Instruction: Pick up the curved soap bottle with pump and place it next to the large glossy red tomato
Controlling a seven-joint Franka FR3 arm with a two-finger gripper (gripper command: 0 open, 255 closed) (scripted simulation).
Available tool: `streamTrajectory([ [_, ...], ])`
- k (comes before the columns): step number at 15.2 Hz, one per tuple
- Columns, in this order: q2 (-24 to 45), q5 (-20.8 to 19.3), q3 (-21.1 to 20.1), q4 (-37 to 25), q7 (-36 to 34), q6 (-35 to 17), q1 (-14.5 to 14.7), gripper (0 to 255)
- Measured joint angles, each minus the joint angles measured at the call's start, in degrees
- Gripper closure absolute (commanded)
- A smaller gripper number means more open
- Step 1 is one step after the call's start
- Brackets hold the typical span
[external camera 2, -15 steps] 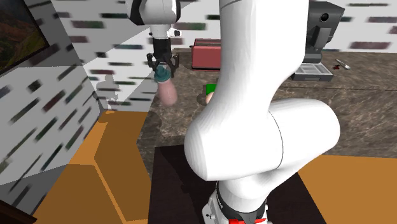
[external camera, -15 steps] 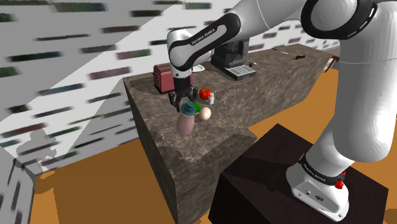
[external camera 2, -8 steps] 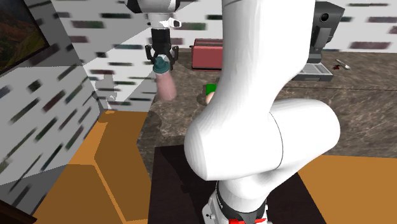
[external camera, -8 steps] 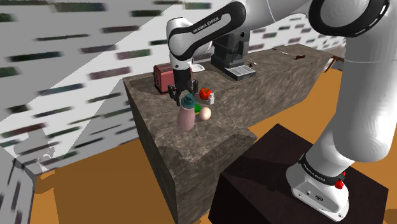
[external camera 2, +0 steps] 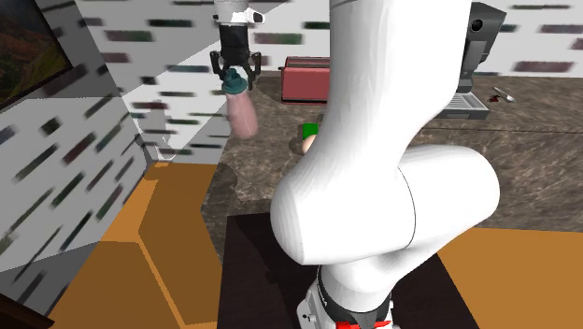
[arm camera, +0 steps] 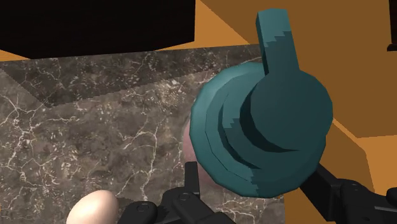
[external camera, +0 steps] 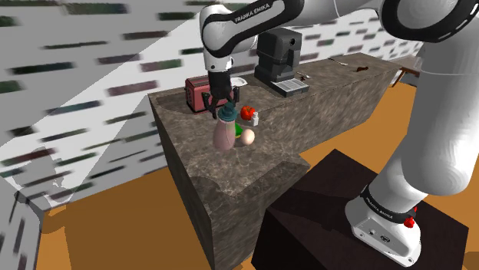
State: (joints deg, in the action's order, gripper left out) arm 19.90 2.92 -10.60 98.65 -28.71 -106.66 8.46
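So the soap bottle is pink-bodied with a teal pump on top, and right now it's dangling straight down from the claw. The claw is pinching it up at the pump collar. In the wrist view you can see the black fingers coming in on either side, under the big teal pump head. The bottle hangs roughly upright, and its base looks clear of the dark marbled surface, over the part near the corner by the patterned wall.

Just beside the bottle's lower half, on the shoulder view's right, sits a pale egg-shaped thing. There's a bit of green tucked behind it, and I can't tell what that is. A little further back on the same side is the red tomato, near the bottle but not touching, with a small white object right next to it.

Behind the claw there's a red toaster against the wall. A dark coffee machine stands further along the surface toward the shoulder view's right. The arm arches over from its dark box stand, which sits on an orange floor.
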Motion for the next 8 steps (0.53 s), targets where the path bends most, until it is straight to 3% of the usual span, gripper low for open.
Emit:
streamTrajectory([
  [8, -1.91, 0.24, -0.08, -3.58, -0.19, 5.46, -0.16, 255],
])
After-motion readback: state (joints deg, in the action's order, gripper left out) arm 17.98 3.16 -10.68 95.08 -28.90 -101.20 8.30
